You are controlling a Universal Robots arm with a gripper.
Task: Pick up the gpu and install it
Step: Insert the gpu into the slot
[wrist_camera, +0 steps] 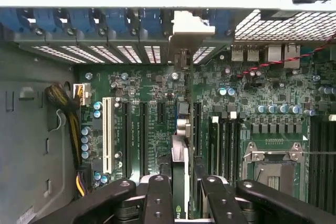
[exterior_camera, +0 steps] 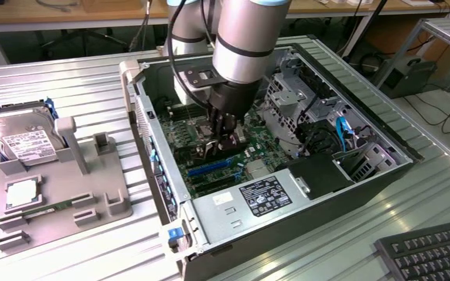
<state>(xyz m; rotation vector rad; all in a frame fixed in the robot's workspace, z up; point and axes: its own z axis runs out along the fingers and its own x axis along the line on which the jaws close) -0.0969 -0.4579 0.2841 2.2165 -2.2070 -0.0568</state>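
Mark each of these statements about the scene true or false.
1. The gripper is inside the open computer case. True.
2. A hard drive sits on the grey fixture at the exterior view's left. True.
3. The gpu lies on the grey fixture. False: the fingers hold the gpu on edge over the motherboard.
4. The keyboard is at the exterior view's top left. False: the keyboard is at the lower right.

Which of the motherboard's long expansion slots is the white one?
The white slot beside the blue capacitors, farthest from the gpu clamped in the gripper; the other slots are darker.
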